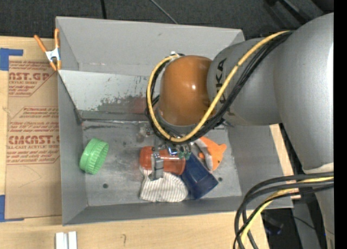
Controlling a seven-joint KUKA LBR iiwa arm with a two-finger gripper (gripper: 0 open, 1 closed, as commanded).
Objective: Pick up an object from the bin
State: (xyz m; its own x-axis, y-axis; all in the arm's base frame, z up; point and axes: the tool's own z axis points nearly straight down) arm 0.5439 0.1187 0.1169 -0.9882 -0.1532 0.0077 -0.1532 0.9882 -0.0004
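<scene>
My gripper (158,167) reaches down from under the orange dome into the front middle of the bin. One dark finger shows, resting against a red-orange rounded thing (147,158). Just below it lies a white checked cloth (162,189). A dark blue piece (198,180) sits to the right of the cloth, and an orange and white thing (213,152) lies behind that. I cannot see whether anything is between the fingers.
A green ribbed lid (94,156) lies apart on the bin's left floor. The arm and its dome cover the bin's middle and right. Bare floor stretches between the lid and the cluster.
</scene>
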